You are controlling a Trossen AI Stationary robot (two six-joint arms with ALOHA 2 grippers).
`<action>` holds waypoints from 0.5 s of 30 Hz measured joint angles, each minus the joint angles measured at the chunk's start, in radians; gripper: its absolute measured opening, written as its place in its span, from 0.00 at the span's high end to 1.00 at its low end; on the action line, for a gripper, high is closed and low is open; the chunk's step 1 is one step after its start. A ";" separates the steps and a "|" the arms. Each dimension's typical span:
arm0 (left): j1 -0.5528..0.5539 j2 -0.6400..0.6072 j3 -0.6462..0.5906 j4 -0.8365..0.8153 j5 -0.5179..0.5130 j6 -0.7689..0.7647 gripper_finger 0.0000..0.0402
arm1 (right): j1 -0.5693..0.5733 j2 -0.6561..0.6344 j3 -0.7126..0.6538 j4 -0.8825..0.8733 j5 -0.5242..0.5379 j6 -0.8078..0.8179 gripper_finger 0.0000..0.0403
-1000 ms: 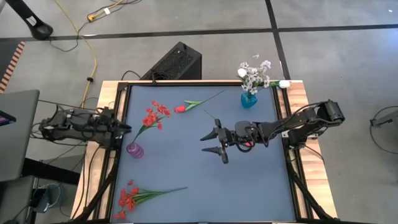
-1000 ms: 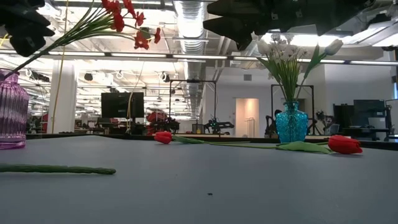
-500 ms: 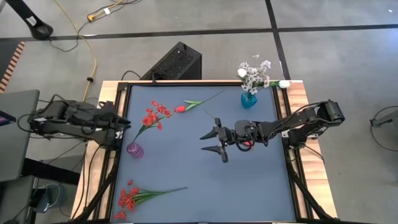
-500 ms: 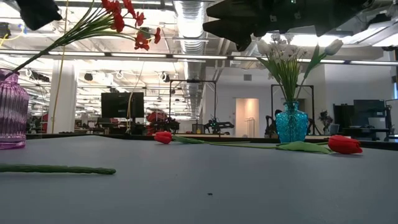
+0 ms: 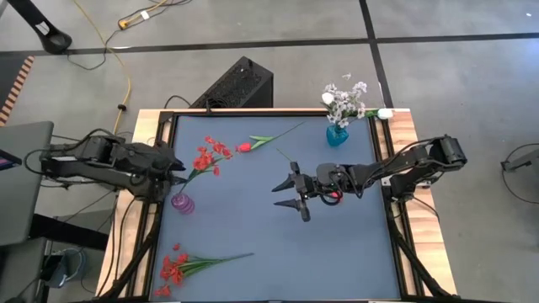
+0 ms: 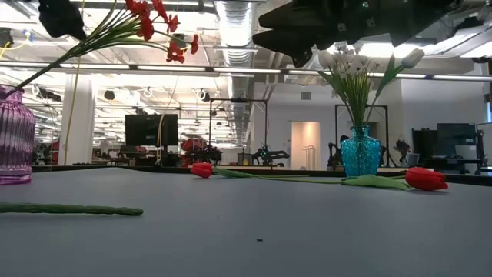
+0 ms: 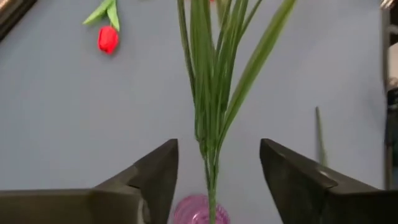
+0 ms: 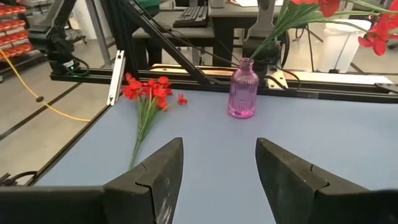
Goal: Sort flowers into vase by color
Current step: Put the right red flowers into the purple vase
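Note:
A purple vase (image 5: 182,202) stands near the table's left edge and holds a cluster of small red blossoms (image 5: 206,158), which leans toward the far right. My left gripper (image 7: 217,149) is open above the vase, one finger on each side of the cluster's green stems (image 7: 211,93), clear of them. My right gripper (image 5: 296,194) hovers open over the table's middle. A blue vase (image 5: 337,135) at the far right holds white flowers (image 5: 344,101). On the table lie one red tulip (image 5: 244,146), another (image 6: 425,178) under the right arm, and a red cluster (image 5: 173,269).
A black box (image 5: 236,84) sits on the floor beyond the table's far edge. The raised table frame (image 5: 160,151) runs under the left arm. Open tabletop lies between the loose red cluster and my right gripper.
My left gripper has moved a little toward the table's right. The cluster stays leaning in the purple vase.

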 joint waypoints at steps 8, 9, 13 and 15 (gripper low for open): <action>0.000 0.082 0.000 0.013 -0.063 0.008 0.33 | 0.000 0.000 0.000 0.001 -0.007 0.002 0.44; 0.000 0.094 0.000 0.015 -0.062 0.015 0.33 | 0.000 0.000 0.000 0.000 -0.013 0.002 0.44; 0.000 0.141 0.000 0.014 -0.046 0.024 0.33 | 0.000 0.000 0.000 0.000 -0.022 0.003 0.44; 0.000 0.164 0.000 0.014 -0.046 0.028 0.33 | 0.000 0.000 0.000 0.000 -0.022 0.002 0.44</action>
